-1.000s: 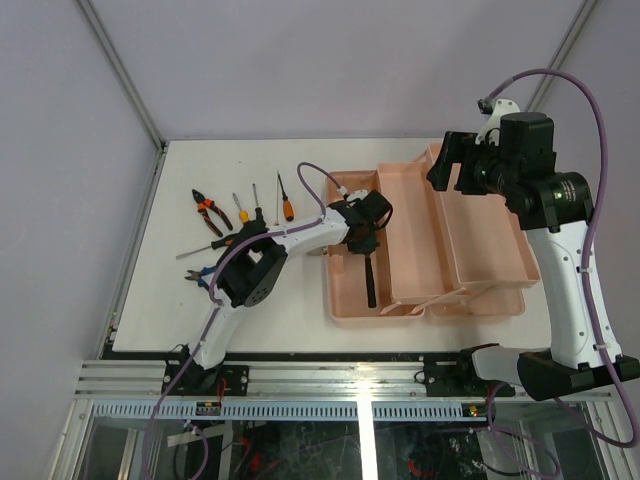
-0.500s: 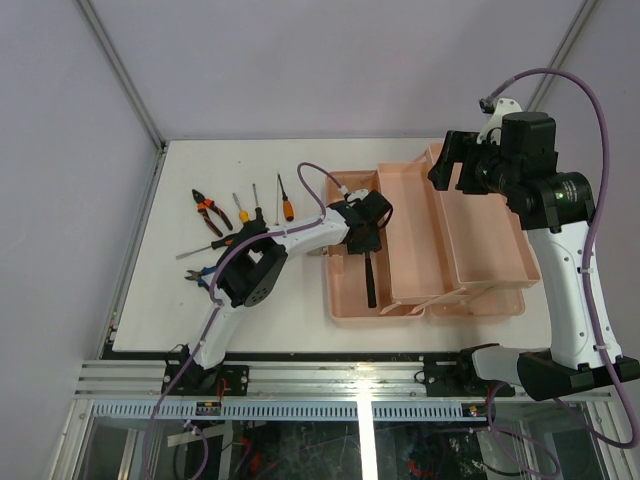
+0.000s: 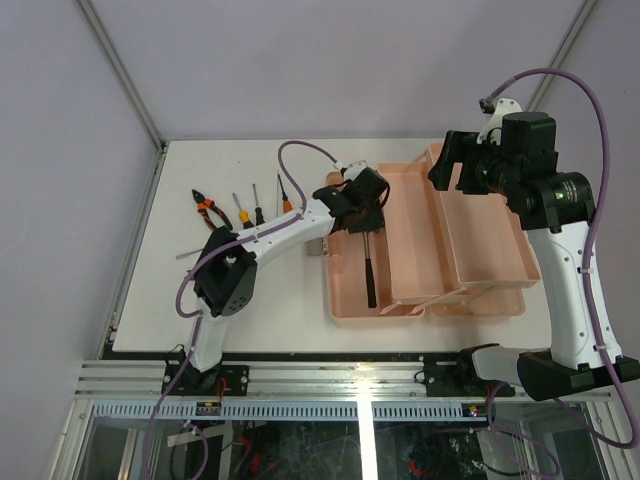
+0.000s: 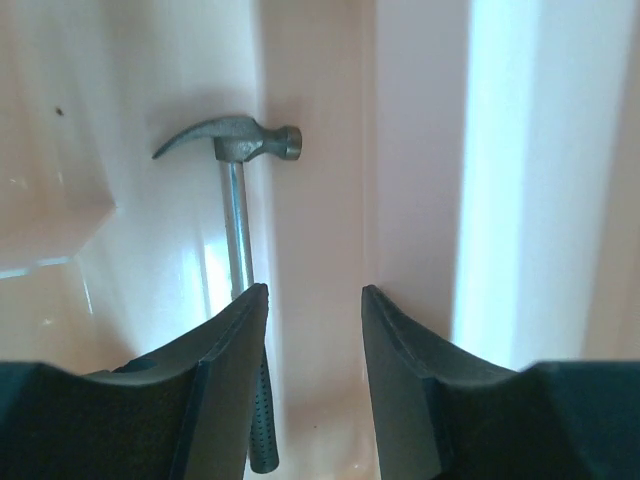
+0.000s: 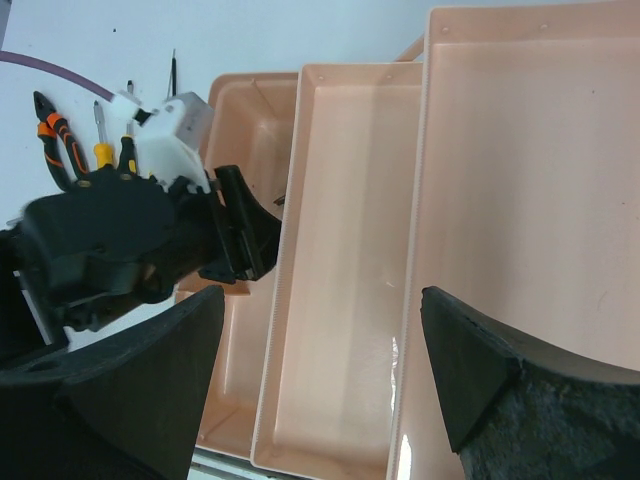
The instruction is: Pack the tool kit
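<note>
The salmon-pink toolbox stands open on the white table with its trays fanned out to the right. A black hammer lies alone in the left compartment, head toward the far end. My left gripper hovers open above the hammer's head end; its fingers hold nothing. My right gripper hangs open and empty high over the trays. Orange pliers and orange-handled screwdrivers lie on the table left of the box.
A long thin screwdriver lies by the left arm's elbow. The left arm reaches across the table between the loose tools and the box. The right wrist view shows the left gripper at the box's left compartment and the pliers beyond it.
My left gripper opened and let go of the hammer, then rose and drew back toward the far end. The hammer stays in the left compartment. The right arm has not moved.
</note>
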Robot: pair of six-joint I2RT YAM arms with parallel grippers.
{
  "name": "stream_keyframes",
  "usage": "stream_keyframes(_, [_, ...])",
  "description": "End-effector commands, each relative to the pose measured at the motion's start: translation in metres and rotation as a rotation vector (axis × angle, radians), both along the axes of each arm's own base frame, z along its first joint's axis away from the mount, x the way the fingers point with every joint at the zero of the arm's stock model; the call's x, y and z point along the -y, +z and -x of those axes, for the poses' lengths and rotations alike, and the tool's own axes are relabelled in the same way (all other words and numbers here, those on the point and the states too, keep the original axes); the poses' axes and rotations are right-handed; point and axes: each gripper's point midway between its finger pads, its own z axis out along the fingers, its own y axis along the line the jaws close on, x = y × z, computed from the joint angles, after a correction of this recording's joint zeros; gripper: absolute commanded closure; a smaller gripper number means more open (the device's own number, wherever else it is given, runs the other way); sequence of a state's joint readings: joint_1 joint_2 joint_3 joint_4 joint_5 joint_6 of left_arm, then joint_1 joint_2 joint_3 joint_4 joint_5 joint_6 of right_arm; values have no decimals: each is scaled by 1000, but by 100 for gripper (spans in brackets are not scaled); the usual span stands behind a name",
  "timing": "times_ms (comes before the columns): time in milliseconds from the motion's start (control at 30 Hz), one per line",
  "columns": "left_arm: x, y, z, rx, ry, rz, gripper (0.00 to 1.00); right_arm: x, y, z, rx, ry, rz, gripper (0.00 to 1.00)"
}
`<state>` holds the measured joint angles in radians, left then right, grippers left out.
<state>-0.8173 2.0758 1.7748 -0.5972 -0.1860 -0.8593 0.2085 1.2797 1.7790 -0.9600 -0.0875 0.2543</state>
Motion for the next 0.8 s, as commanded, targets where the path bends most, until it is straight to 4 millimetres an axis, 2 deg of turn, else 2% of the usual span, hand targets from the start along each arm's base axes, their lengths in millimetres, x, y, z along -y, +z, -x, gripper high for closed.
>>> stream_keyframes(0, [-9,57,-24,141,46,46,58,5,20,4,69,-11,-1,14])
stream_keyframes(100, [-31,79,-44,204,92,47,58,4,21,3,71,-11,-4,13])
stream_keyframes(167, [-56,98,-64,262,132,37,58,2,21,1,74,-3,-9,12])
stream_keyframes(267, [-108,119,-95,341,186,-10,56,-3,21,-3,74,20,-22,11])
stream_keyframes(367, [-174,120,-113,342,248,-88,47,-11,20,-12,73,46,-45,9])
stream_keyframes(433, [-218,102,-113,287,270,-154,37,-18,19,-19,71,63,-67,9])
stream_keyframes(567, [-264,56,-94,165,228,-256,23,-29,12,-32,59,93,-101,6])
stream_keyframes(667, [-280,22,-83,49,171,-313,18,-34,5,-39,46,100,-116,7])
stream_keyframes(767, [-279,7,-79,-10,122,-323,15,-38,2,-40,33,101,-125,7])
